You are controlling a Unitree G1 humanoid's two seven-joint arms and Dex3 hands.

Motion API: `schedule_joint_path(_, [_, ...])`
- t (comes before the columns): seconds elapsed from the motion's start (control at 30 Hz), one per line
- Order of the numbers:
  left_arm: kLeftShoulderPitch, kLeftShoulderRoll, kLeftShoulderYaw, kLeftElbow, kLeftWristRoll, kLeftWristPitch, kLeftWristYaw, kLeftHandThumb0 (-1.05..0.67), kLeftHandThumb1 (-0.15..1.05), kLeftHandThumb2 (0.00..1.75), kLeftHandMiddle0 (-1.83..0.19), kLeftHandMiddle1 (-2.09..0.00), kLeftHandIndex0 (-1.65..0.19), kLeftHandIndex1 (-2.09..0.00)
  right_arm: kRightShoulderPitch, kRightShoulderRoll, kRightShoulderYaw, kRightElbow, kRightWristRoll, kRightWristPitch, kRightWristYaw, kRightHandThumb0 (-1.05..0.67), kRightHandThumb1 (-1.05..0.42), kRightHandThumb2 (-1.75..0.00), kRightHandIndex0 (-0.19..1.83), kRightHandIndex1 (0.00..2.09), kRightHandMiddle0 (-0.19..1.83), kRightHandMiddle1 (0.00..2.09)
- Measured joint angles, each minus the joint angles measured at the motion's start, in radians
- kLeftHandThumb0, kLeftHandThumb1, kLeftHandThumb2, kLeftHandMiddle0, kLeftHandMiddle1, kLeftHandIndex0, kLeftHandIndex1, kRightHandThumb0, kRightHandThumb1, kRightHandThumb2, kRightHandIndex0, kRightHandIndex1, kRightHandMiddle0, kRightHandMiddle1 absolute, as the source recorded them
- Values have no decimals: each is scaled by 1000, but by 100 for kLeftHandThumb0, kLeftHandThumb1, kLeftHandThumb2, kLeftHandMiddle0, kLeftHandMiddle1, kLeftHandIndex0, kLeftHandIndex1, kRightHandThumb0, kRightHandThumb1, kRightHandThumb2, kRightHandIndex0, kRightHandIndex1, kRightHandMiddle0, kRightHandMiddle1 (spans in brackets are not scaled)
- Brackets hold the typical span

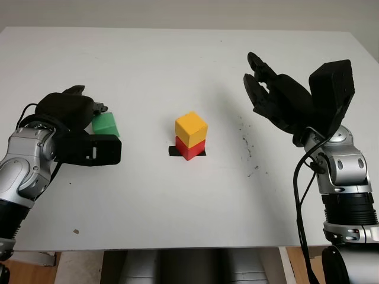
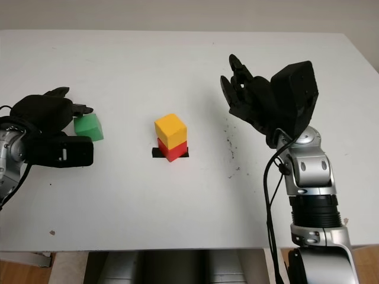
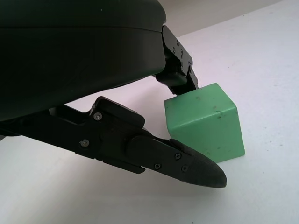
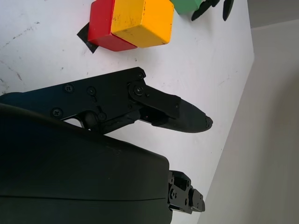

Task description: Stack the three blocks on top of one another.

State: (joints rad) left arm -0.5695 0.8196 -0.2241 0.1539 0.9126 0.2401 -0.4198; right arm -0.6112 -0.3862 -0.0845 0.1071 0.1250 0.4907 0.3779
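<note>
The white table [image 1: 177, 71] stretches in front of me, bare apart from the blocks, a black tape mark [image 1: 173, 152] near its middle and some dark specks toward my right.

My right arm is raised above the table's right side. My right hand [image 1: 266, 89] is open and holds nothing, its fingers pointing up and away from me, well apart from the blocks.

My left hand [image 1: 89, 127] is low on the table's left side, its fingers curled around the green block [image 1: 105, 123]. In the left wrist view one finger [image 3: 182, 161] runs along the block's near lower edge and another [image 3: 180, 77] comes down at its far upper corner. I cannot tell whether they press on it, so I would not call this a grasp. The block sits on the table.

At the centre the yellow block [image 1: 191, 128] sits on the red block [image 1: 188, 149], turned a little against it, the red one on the tape mark.

What matters now: the green block lies on my left, away from the pair, so my left hand is far nearer. The stack is to its right, and the block must rise above the yellow top.
</note>
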Motion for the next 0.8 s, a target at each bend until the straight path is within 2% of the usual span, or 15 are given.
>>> schedule_joint_path(0.17, [0, -4, 0, 2, 1, -1, 9, -70, 104, 6, -13, -6, -3, -152, 4, -2, -1, -11, 4, 1, 2, -53, -105, -69, -19, 0, -19, 0])
schedule_joint_path(0.3, [-1, -6, 0, 16, 1, 3, 13, -69, 105, 6, -13, -6, -4, -153, 7, -2, -4, -24, 8, 6, 0, -54, -105, -66, -19, 0, -19, 0])
schedule_joint_path(0.47, [-2, -22, 2, 35, -20, -2, 38, -60, 105, 14, -16, -6, -7, -124, 8, -2, -4, -28, 9, 16, -2, -52, -105, -67, -19, 0, -19, 0])
schedule_joint_path(0.57, [-2, -34, 22, 38, -79, -11, 58, -50, 105, 18, -16, -6, -13, -112, 8, -2, -4, -28, 9, 16, -4, -51, -105, -66, -19, 0, -19, 0])
schedule_joint_path(0.7, [-2, -68, 85, 66, -204, -28, 94, -32, 105, 21, -27, -9, -16, -124, 8, -2, -5, -28, 8, 17, -12, -50, -105, -67, -19, 0, -19, 0])
schedule_joint_path(0.8, [-2, -86, 121, 95, -266, -37, 142, -29, 105, 21, -32, -8, -11, -145, 8, -2, -6, -30, 8, 26, -24, -49, -105, -66, -19, 0, -19, 0])
